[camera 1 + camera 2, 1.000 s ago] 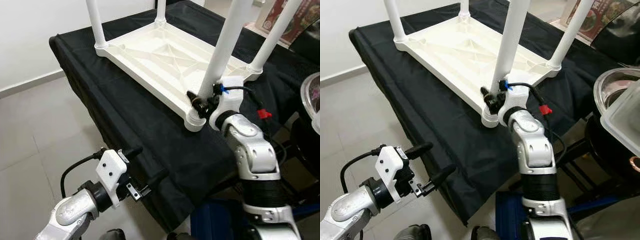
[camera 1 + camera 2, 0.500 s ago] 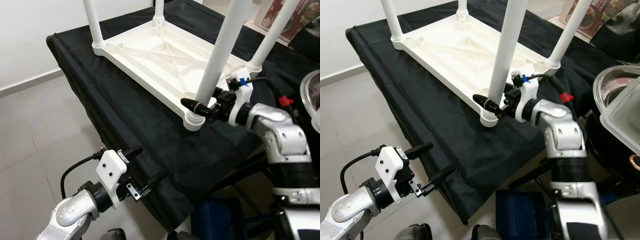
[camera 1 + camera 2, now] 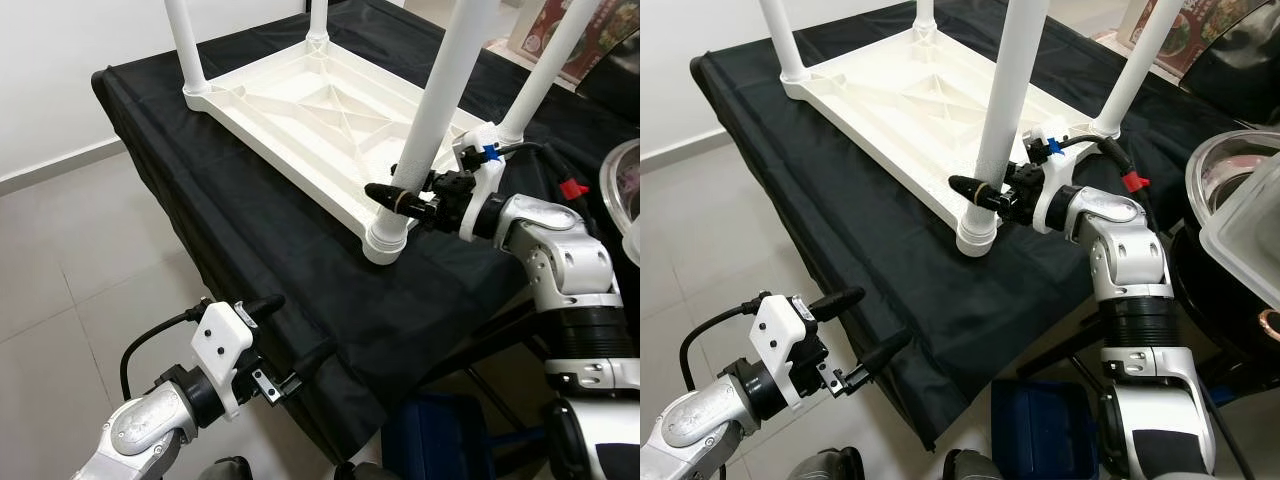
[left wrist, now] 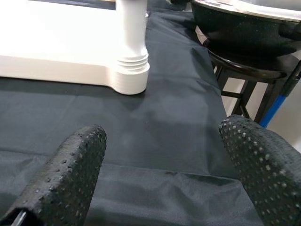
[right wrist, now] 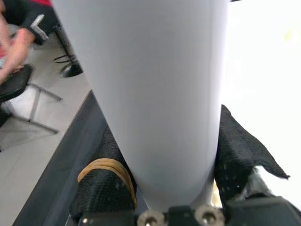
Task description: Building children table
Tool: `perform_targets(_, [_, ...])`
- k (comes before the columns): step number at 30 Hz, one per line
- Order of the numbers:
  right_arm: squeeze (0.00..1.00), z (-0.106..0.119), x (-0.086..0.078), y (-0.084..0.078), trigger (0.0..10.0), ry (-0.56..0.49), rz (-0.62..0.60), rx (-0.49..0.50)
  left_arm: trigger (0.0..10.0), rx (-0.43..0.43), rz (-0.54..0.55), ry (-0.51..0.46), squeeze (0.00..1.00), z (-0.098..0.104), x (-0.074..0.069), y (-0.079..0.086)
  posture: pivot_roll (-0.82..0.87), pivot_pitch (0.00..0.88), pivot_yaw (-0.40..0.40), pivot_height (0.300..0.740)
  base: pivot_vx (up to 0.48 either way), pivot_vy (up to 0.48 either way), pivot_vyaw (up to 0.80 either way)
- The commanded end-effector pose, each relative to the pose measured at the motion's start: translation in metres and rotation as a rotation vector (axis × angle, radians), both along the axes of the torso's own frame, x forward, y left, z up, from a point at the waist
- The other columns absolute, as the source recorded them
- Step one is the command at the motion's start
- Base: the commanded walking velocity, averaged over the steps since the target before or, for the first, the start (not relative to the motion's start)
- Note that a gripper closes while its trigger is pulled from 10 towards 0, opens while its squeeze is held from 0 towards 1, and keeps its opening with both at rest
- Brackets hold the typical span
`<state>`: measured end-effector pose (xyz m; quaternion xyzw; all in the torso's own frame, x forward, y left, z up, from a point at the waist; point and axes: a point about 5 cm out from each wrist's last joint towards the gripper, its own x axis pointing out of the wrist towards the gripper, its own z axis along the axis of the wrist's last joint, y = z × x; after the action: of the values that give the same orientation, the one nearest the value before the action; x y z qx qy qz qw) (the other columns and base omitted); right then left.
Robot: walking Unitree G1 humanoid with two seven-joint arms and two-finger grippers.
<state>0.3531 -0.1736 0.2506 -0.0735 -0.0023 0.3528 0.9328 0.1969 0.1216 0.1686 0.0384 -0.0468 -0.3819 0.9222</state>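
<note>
A black cloth (image 3: 250, 220) covers the work surface, which stands on a grey tiled floor (image 3: 60, 260) beside a white wall (image 3: 70, 60). On the cloth lies the white plastic table top (image 3: 310, 110), turned underside up so that its moulded ribs face the camera. Four white legs rise from its corner sockets: the near leg (image 3: 440, 100) at the corner closest to the robot, a right leg (image 3: 548, 70) at the far right corner, a left leg (image 3: 185, 45) at the left corner, and a rear leg (image 3: 319, 20) at the back. The near leg leans slightly and its lower end sits in the ribbed corner socket (image 3: 386, 240), close to the front edge of the cloth. The right gripper (image 3: 405, 198) reaches in from the right at the base of the near leg, just above the socket; its two black fingers are clamped on the leg, one on each side, and the right wrist view shows the leg (image 5: 155, 94) pressed between the finger pads, one of which carries a rubber band (image 5: 106, 168). The left gripper (image 3: 290, 335) hangs low in front of the cloth's front edge, away from the table top, with its fingers spread apart and holding nothing; the left wrist view looks between the two dotted pads (image 4: 66, 174) across the cloth toward the socket. At the right, beyond the cloth, stand a dark pan (image 4: 244, 33) and a metal bowl (image 3: 1230, 170).
</note>
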Motion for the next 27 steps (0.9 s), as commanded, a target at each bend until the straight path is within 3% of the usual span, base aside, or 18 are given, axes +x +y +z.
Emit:
perform_targets(1, [0.0, -0.011, 0.0, 0.004, 0.0, 0.01, -0.154, -0.036, 10.0, 0.003, -0.009, 0.002, 0.0, 0.001, -0.002, 0.0, 0.01, 0.206, -0.086, 0.74, 0.0, 0.0, 0.0])
perform_targets(2, [0.0, -0.015, 0.0, 0.006, 0.0, -0.017, -0.273, -0.067, 10.0, 0.003, -0.007, 0.001, 0.0, 0.001, -0.001, 0.0, 0.01, 0.206, -0.086, 0.74, 0.0, 0.0, 0.0])
perform_targets(3, [0.0, -0.019, -0.002, 0.002, 0.0, -0.026, -0.477, -0.081, 10.0, 0.003, -0.007, 0.0, 0.0, 0.001, -0.001, 0.001, 0.01, 0.206, -0.086, 0.74, 0.0, 0.0, 0.0])
perform_targets(5, [0.0, -0.019, -0.002, 0.002, 0.0, -0.026, -0.477, -0.081, 10.0, 0.003, -0.007, 0.0, 0.0, 0.001, -0.001, 0.001, 0.01, 0.206, -0.086, 0.74, 0.0, 0.0, 0.0])
perform_targets(7, [0.0, -0.032, -0.018, 0.023, 0.0, -0.046, -0.588, -0.075, 10.0, -0.003, -0.013, -0.001, 0.0, 0.0, 0.0, -0.003, 0.0, 0.201, -0.089, 0.74, 0.0, 0.0, 0.0])
perform_targets(8, [0.0, -0.032, -0.018, 0.023, 0.0, -0.046, -0.588, -0.075, 10.0, -0.003, -0.013, -0.001, 0.0, 0.0, 0.0, -0.003, 0.0, 0.201, -0.089, 0.74, 0.0, 0.0, 0.0])
perform_targets(9, [0.0, -0.037, -0.024, 0.035, 0.0, -0.039, -0.584, -0.065, 10.0, -0.008, -0.018, -0.002, 0.0, 0.0, 0.0, -0.005, 0.0, 0.201, -0.088, 0.74, 0.0, 0.0, 0.0])
perform_targets(11, [0.0, -0.04, -0.027, 0.043, 0.0, -0.035, -0.562, -0.057, 10.0, -0.011, -0.021, -0.001, 0.0, 0.0, 0.0, -0.006, 0.0, 0.201, -0.089, 0.74, 0.0, 0.0, 0.0])
perform_targets(15, [0.0, -0.044, -0.016, 0.037, 0.0, 0.0, -0.586, -0.064, 10.0, -0.015, -0.016, -0.006, 0.0, 0.0, 0.001, -0.006, 0.0, 0.196, -0.097, 0.74, 0.0, 0.0, 0.0])
perform_targets(16, [0.0, -0.042, -0.013, 0.032, 4.5, 0.001, -0.587, -0.065, 10.0, -0.015, -0.013, -0.007, 0.0, 0.001, 0.001, -0.005, 0.0, 0.194, -0.098, 0.74, 0.0, 0.0, 0.0])
perform_targets(17, [0.0, -0.042, -0.013, 0.032, 4.5, 0.001, -0.587, -0.065, 10.0, -0.015, -0.013, -0.007, 0.0, 0.001, 0.001, -0.005, 0.0, 0.194, -0.098, 0.74, 0.0, 0.0, 0.0])
perform_targets(18, [0.0, -0.041, -0.011, 0.03, 7.8, 0.0, -0.591, -0.069, 10.0, -0.014, -0.011, -0.008, 0.0, 0.001, 0.001, -0.004, 0.0, 0.194, -0.098, 0.74, 0.0, 0.0, 0.0])
perform_targets(19, [0.0, -0.039, -0.008, 0.024, 10.0, -0.012, -0.588, -0.079, 10.0, -0.014, -0.01, -0.009, 0.0, 0.001, 0.0, -0.004, 0.0, 0.193, -0.096, 0.74, 0.0, 0.0, 0.0])
perform_targets(23, [0.0, -0.037, -0.008, 0.022, 10.0, -0.021, -0.602, -0.085, 10.0, -0.014, -0.009, -0.009, 0.0, 0.002, 0.0, -0.004, 0.0, 0.193, -0.096, 0.74, 0.0, 0.0, 0.0])
perform_targets(27, [0.0, -0.033, 0.003, 0.0, 10.0, -0.064, -0.654, -0.1, 10.0, -0.013, -0.014, -0.021, 0.0, 0.006, -0.002, -0.005, 0.0, 0.189, -0.093, 0.74, 0.0, 0.0, 0.0])
